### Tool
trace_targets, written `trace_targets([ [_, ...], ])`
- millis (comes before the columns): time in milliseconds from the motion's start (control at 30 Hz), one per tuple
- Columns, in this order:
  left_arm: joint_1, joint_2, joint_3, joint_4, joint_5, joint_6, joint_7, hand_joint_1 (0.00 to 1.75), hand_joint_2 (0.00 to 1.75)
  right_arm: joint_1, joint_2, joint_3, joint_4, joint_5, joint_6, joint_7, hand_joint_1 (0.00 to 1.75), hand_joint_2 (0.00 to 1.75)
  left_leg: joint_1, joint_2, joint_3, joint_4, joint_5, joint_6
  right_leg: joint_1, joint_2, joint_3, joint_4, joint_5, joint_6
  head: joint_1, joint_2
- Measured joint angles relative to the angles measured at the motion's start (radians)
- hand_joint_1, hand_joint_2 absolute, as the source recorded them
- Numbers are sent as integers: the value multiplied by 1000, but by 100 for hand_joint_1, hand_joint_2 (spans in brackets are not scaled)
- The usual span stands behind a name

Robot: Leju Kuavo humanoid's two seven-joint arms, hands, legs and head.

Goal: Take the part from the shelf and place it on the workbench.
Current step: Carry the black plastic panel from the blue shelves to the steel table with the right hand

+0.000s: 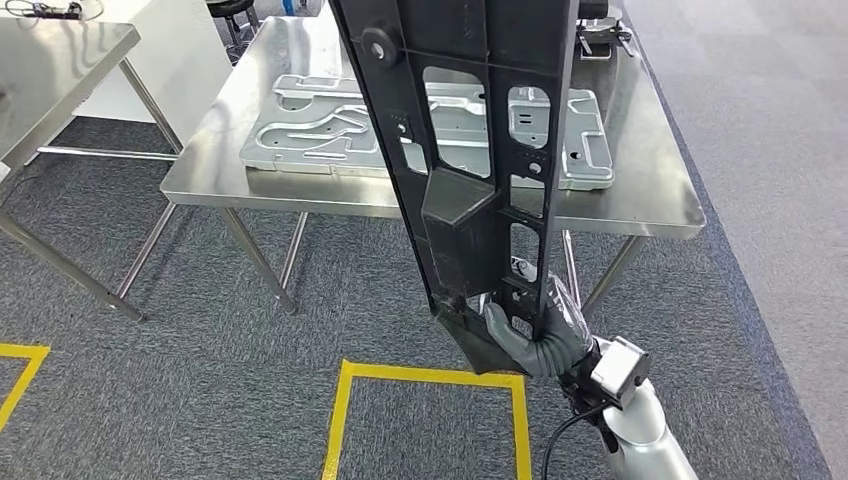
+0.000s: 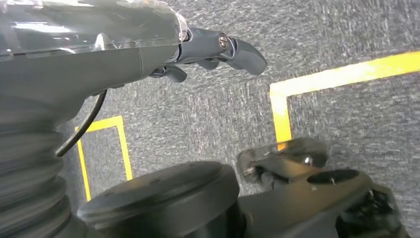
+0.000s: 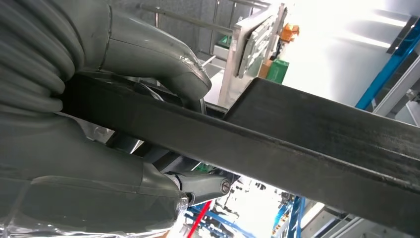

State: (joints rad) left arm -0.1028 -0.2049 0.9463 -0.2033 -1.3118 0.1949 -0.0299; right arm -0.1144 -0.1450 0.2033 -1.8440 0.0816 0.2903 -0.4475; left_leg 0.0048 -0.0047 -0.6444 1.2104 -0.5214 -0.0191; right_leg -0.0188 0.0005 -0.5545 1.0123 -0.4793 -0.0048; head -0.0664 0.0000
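The robot's right hand grips the lower end of a long black frame part, fingers clenched around its edge, holding it upright and slightly tilted above the grey carpet, short of the steel counter. The left hand hangs over the floor holding nothing, fingers loosely extended. A silver stamped panel already covers much of the counter's middle. Done well, the step calls for lowering the part flat without striking the counter's near edge or that panel; bare steel remains along the counter's right side and near rim, while yellow floor tape lies before it.
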Motion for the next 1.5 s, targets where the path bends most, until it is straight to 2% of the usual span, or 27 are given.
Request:
trace_targets([
  [67,6,0,1,0,-1,0,2,0,175,-2,0,0,3,0,0,0,175,175,-2,0,48,-124,65,9,2,4,14,1,-12,8,0,0],
  [100,9,0,1,0,-2,0,3,0,175,-3,0,0,4,0,0,0,175,175,-4,0,62,-161,74,15,4,5,15,2,-15,13,0,0],
  [200,11,-1,2,0,-1,0,2,0,175,-7,0,0,5,-1,0,0,175,175,-6,-2,70,-189,63,32,5,4,12,-2,-18,31,0,0],
  [267,11,-2,2,0,-2,0,2,0,175,-10,0,0,6,-1,0,0,175,175,-2,-3,82,-202,63,44,4,2,3,26,-34,42,0,0],
  [300,12,-3,2,0,-2,0,2,0,175,-12,0,0,6,-1,0,-1,175,175,0,-2,88,-206,61,49,3,1,-19,69,-53,46,0,0],
  [367,12,-3,2,0,-2,0,2,0,175,-13,0,0,9,-3,1,-2,175,175,-1,-1,95,-208,54,56,3,1,-99,201,-97,51,0,0],
  [400,13,-3,2,0,-1,0,2,0,175,-12,0,0,12,-4,2,-2,175,175,-2,-1,99,-208,50,58,3,1,-137,255,-105,52,0,0],
  [433,14,-3,2,0,-1,0,2,0,175,-12,0,0,15,-5,3,-2,175,175,-3,-2,105,-208,45,59,3,1,-163,280,-97,52,0,0],
  [467,15,-4,3,0,-1,0,2,0,175,-11,-1,0,17,-6,4,-2,175,175,-3,-3,113,-207,39,58,3,1,-167,264,-66,51,0,0],
  [533,16,-4,3,0,0,0,1,0,175,-13,-1,0,19,-6,8,-2,175,175,-4,-4,134,-208,22,54,5,0,-126,142,24,42,0,0],
  [600,17,-5,3,0,1,0,1,0,175,-17,-1,0,20,-7,12,-2,175,175,-6,-5,147,-207,6,45,11,-1,-80,37,66,30,0,0],
  [667,18,-6,4,1,1,1,1,0,175,-21,-2,0,22,-7,14,-3,175,175,-8,-4,153,-210,-4,34,17,0,-66,14,54,18,0,0],
  [767,16,-5,4,0,1,2,0,0,175,-22,-3,0,22,-8,14,-3,175,175,-10,2,154,-193,-23,18,10,2,-48,-2,42,3,0,0],
  [800,16,-5,4,0,1,2,-1,0,175,-24,-3,0,22,-8,14,-3,175,175,-10,3,134,-151,-39,12,6,1,-38,-7,37,-2,0,0],
  [867,13,-4,5,0,3,0,-6,0,175,-25,-3,0,22,-8,14,-3,175,175,-7,3,53,-13,-82,4,6,-2,-19,-10,21,-7,0,0],
  [900,9,-3,5,0,4,-1,-9,0,175,-24,-3,0,22,-8,14,-3,175,175,-6,3,10,50,-92,1,6,-2,-9,-10,12,-7,0,0],
  [933,5,-3,6,0,5,-2,-11,0,175,-23,-2,0,22,-8,14,-3,175,175,-6,3,-19,84,-84,0,6,-3,3,-10,2,-7,0,0],
  [967,3,-3,6,0,5,-2,-12,0,175,-23,-2,0,22,-7,14,-2,175,175,-6,3,-28,77,-54,0,6,-2,17,-10,-8,-6,0,0],
  [1033,6,-2,6,0,3,-3,-12,0,175,-23,-1,1,22,-7,14,-1,175,175,-5,3,2,-32,47,5,5,0,50,-11,-31,-3,0,0],
  [1067,8,-2,6,0,2,-3,-11,0,175,-23,-1,1,22,-7,14,-1,175,175,-7,3,21,-89,83,10,6,2,64,-12,-41,1,0,0],
  [1100,11,-2,6,0,2,-3,-10,0,175,-23,-1,1,22,-6,14,-1,175,175,-9,4,41,-137,97,16,7,4,72,-13,-48,6,0,0],
  [1233,13,-3,6,0,0,-1,-9,0,175,-22,0,1,19,-4,14,1,175,175,-11,-1,80,-198,65,44,8,4,80,-6,-52,30,0,0],
  [1300,15,-4,6,0,-1,-1,-9,0,175,-25,0,1,17,-3,13,0,175,175,-6,-4,108,-212,57,55,7,3,54,54,-60,38,0,0],
  [1400,19,-5,6,0,-2,0,-10,0,175,-29,0,1,17,8,10,2,175,175,-6,-4,140,-221,36,63,6,2,-84,233,-109,48,0,0],
  [1433,20,-5,6,0,-2,0,-11,0,175,-29,0,1,18,11,10,4,175,175,-6,-5,150,-221,27,63,6,2,-126,270,-117,50,0,0],
  [1467,22,-5,6,0,-2,0,-12,0,175,-29,0,1,18,14,9,6,175,175,-6,-6,162,-221,17,62,6,2,-152,274,-108,49,0,0],
  [1500,24,-5,6,0,-2,0,-12,0,175,-30,-1,1,18,16,9,7,175,175,-6,-7,177,-221,5,61,6,2,-161,244,-78,46,0,0],
])
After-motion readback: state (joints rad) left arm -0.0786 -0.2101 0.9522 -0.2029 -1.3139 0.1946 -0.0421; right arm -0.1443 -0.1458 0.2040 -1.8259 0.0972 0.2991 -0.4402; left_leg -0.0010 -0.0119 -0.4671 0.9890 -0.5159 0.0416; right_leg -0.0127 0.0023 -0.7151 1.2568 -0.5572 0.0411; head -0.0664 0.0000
